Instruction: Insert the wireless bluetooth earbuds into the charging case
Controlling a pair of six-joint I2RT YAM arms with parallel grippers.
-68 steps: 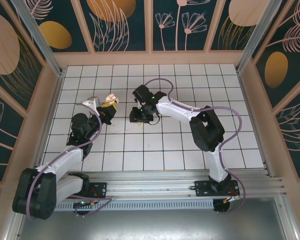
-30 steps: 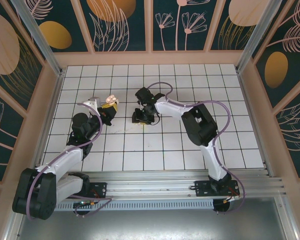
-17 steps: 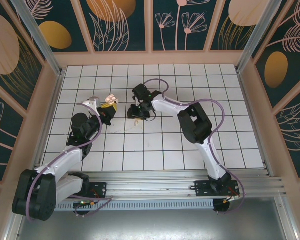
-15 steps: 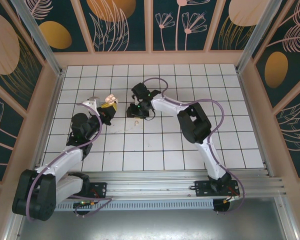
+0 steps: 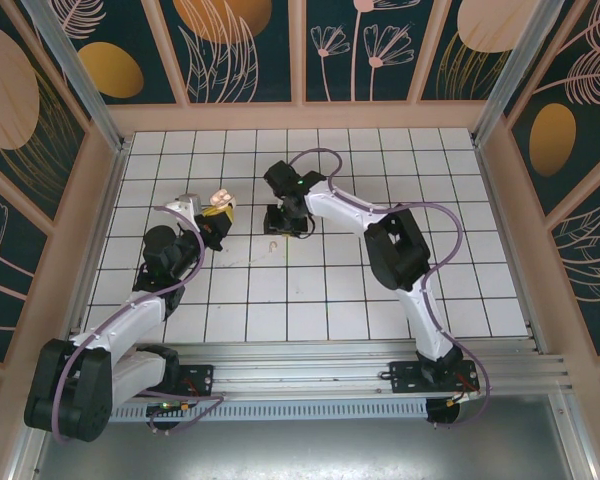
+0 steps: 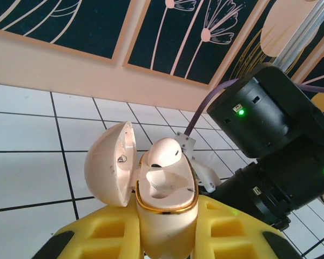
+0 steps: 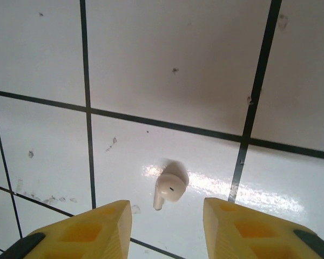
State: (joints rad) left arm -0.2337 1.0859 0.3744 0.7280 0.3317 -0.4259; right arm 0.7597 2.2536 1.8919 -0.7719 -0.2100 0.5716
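Right pincer, released, hangs over a loose earbud lying on the tiled counter, lower centre of frame. Left pincer grasps the open charging case, centre frame, with a seated earbud inside.

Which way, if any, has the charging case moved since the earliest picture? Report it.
No. The charging case, clamped in the left gripper, sits over the same spot on the tiled floor as 2.3 s ago.

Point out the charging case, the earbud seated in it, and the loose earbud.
charging case [image 6: 167, 218]: left wrist view, lower half's front
seated earbud [image 6: 163, 152]: left wrist view, rounded head
loose earbud [image 7: 171, 185]: right wrist view, head
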